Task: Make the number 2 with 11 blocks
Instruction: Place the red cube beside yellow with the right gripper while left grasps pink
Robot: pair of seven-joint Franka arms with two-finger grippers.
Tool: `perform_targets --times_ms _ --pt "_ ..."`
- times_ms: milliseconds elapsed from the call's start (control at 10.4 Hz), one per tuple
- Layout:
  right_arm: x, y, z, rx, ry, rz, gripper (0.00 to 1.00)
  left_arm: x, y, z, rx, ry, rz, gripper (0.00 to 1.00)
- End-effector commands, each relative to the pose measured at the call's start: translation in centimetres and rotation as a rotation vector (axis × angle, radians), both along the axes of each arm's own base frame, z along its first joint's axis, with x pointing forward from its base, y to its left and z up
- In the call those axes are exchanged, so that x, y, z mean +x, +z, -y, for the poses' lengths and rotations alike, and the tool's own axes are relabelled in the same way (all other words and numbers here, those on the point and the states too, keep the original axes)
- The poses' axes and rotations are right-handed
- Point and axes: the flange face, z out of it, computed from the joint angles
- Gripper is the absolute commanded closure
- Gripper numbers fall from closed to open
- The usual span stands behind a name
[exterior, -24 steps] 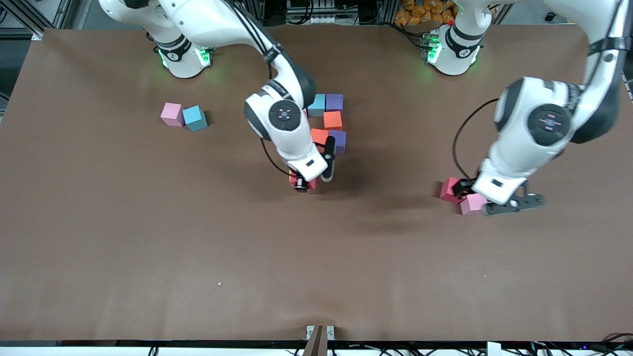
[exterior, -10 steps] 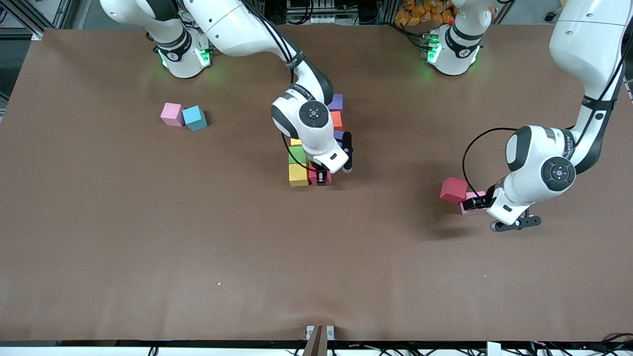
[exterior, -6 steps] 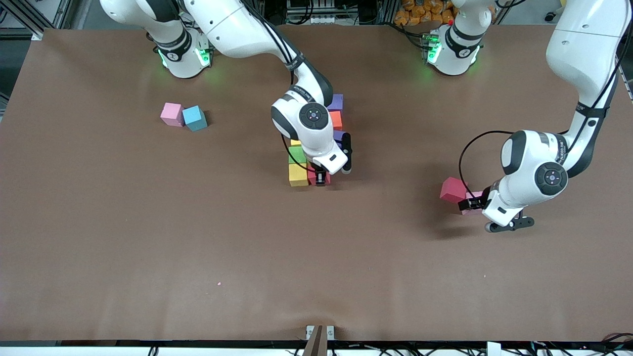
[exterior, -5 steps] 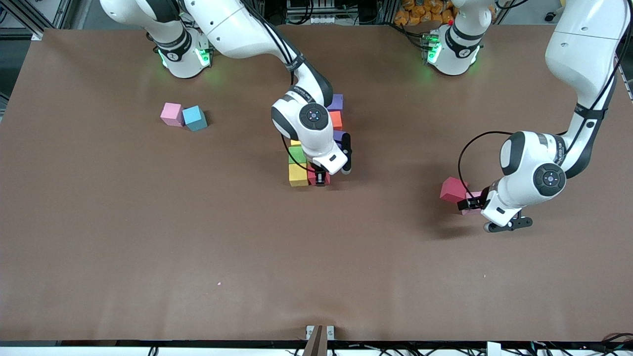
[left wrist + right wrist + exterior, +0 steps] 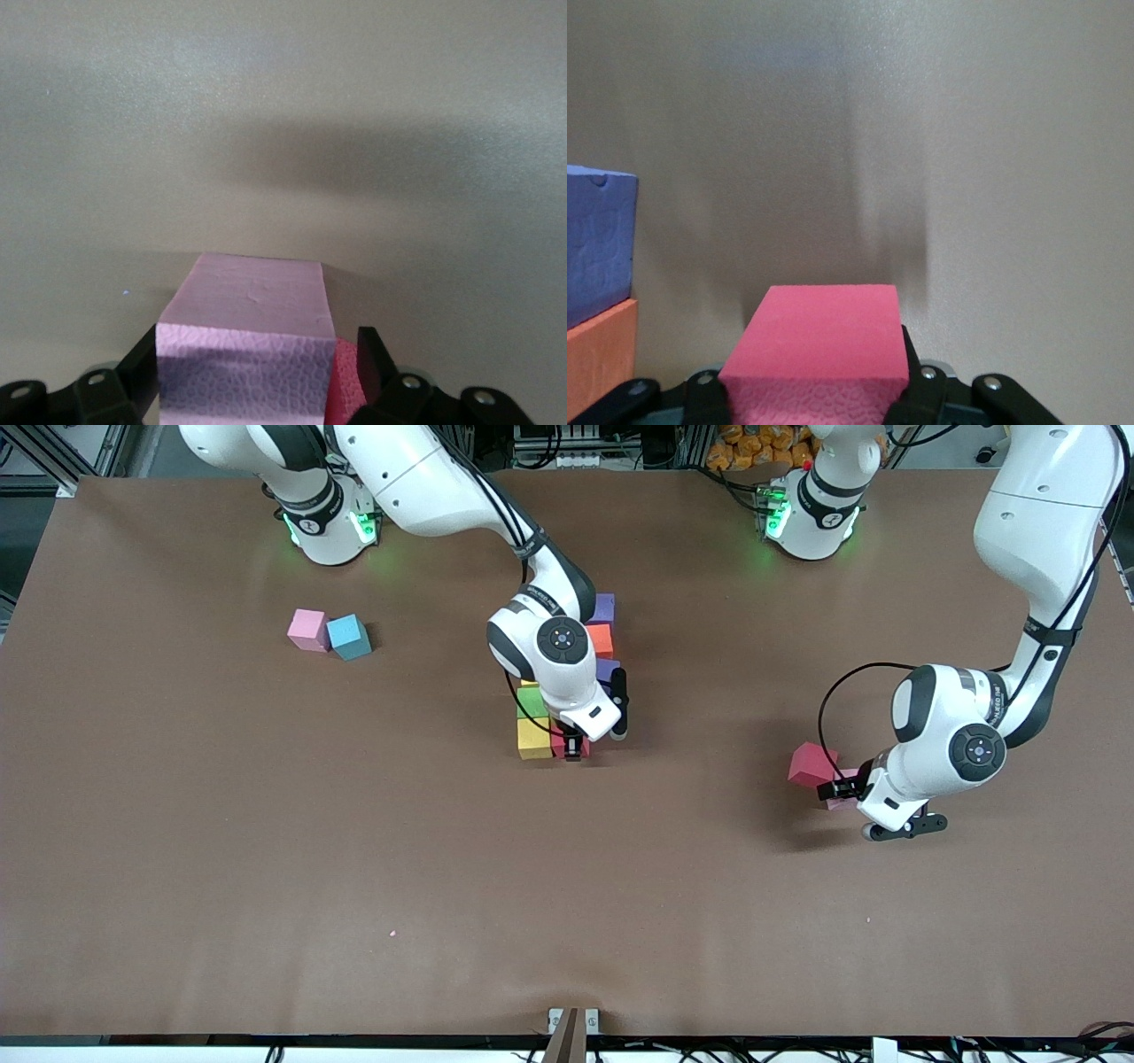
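Several blocks of the number 2 lie mid-table, partly under the right arm: a purple block [image 5: 603, 608], an orange block [image 5: 601, 639], a green block [image 5: 532, 701] and a yellow block [image 5: 534, 738]. My right gripper [image 5: 574, 749] [image 5: 813, 385] is low at the yellow block's side, shut on a red block [image 5: 824, 328]. Toward the left arm's end, my left gripper [image 5: 842, 790] [image 5: 257, 354] is down at the table and open, its jaws around a pink block [image 5: 252, 301]. A second red block [image 5: 811, 764] touches that pink one, its corner [image 5: 344, 381] inside the jaws.
A loose pink block [image 5: 307, 629] and a blue block [image 5: 349, 637] sit together toward the right arm's end of the table. A small metal bracket [image 5: 571, 1023] sticks up at the table edge nearest the front camera.
The right gripper brought its red block in beside the yellow block and has since moved only a little. The left wrist has sunk lower over the pink block, and its jaws have begun to narrow.
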Motion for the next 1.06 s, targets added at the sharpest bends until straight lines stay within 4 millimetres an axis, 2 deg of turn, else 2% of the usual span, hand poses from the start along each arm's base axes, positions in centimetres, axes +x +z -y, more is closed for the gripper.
perform_targets --times_ms 0,290,386,580,676,869,966 --pt "0.2 -0.7 -0.2 0.016 -0.013 -0.001 0.60 0.2 0.3 -0.1 0.011 -0.013 0.013 0.50" --pt "0.0 -0.9 -0.2 0.011 -0.010 -0.006 0.58 0.7 1.7 -0.3 0.017 -0.009 0.033 0.54" --pt "-0.1 -1.0 -0.2 0.010 -0.011 -0.009 0.48 0.9 2.1 -0.4 0.018 -0.010 0.039 0.58" --pt "0.1 -1.1 0.4 0.008 -0.022 -0.013 0.00 1.8 3.9 -0.5 0.023 -0.006 0.069 0.58" --pt "0.2 -1.0 0.4 0.008 -0.019 -0.013 0.00 2.8 5.6 -0.1 0.029 -0.002 0.070 0.58" --pt "0.2 -1.0 0.4 0.008 -0.017 -0.013 0.00 5.3 9.0 2.6 0.035 0.001 0.040 0.58" --pt "0.2 -0.9 0.4 0.009 -0.017 -0.012 0.00 5.7 9.9 3.8 0.038 0.035 0.040 0.58"
